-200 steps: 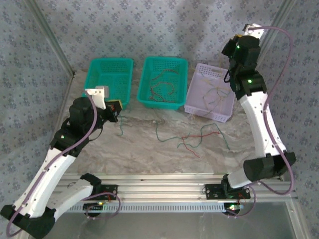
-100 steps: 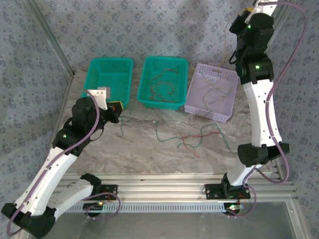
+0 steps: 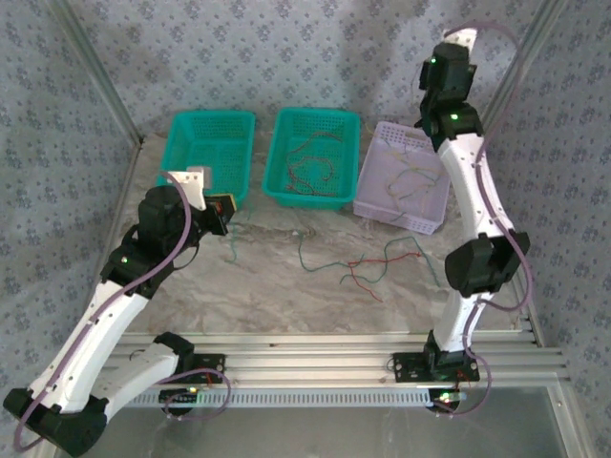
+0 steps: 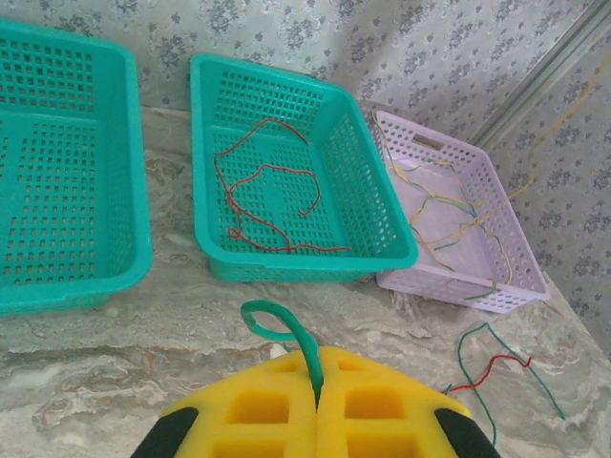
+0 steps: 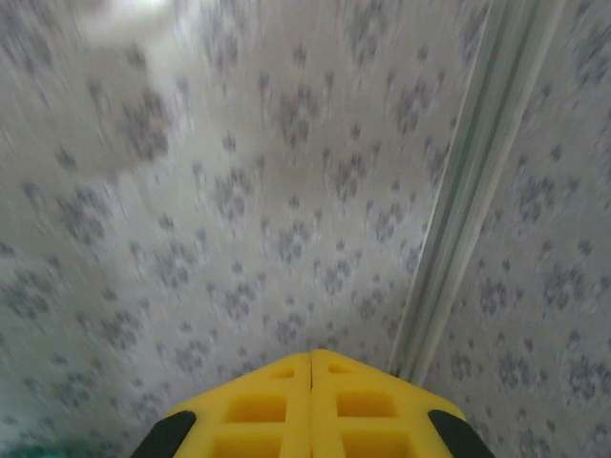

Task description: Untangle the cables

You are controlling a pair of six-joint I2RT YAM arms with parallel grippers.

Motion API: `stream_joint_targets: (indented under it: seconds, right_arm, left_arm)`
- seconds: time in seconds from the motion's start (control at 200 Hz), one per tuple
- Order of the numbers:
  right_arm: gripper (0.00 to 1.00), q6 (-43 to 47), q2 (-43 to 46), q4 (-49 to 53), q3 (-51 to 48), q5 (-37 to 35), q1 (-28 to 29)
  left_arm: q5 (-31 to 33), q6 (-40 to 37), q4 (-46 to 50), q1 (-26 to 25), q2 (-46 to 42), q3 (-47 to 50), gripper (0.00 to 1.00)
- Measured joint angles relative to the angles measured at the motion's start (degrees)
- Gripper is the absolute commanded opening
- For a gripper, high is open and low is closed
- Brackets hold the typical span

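Left gripper (image 4: 317, 367) clamped on a green cable (image 4: 305, 351).
Right gripper (image 5: 312, 361), pads pressed together, faced the wall (image 5: 239, 191); loose cables (image 3: 368, 265) lay on the table (image 3: 267, 281).

Left arm (image 3: 95, 324) and right arm (image 3: 474, 186): white link shells, black joint housings. Purple-grey cable (image 3: 521, 256) loops along each. Green LEDs (image 3: 456, 116) lit at joints. Jaws faced with yellow grid-recessed pads (image 4: 253, 420), black outer corners.
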State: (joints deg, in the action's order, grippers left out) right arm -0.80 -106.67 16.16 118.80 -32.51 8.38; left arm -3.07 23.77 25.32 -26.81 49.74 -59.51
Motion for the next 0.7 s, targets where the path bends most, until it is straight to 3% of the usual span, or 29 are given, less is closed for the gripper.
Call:
stream_joint_targets:
  seconds: [0.33, 0.7]
  right_arm:
    - [0.00, -7.37, -6.45, 5.05, -10.71, 1.42, -0.28]
    - [0.00, -19.34, -18.91, 20.22, -5.70, 10.12, -2.91]
  left_arm:
    - [-0.50, 0.00, -0.02, 0.20, 0.00, 0.02, 0.00]
    - [-0.74, 0.02, -0.20, 0.46, 0.22, 0.42, 0.00]
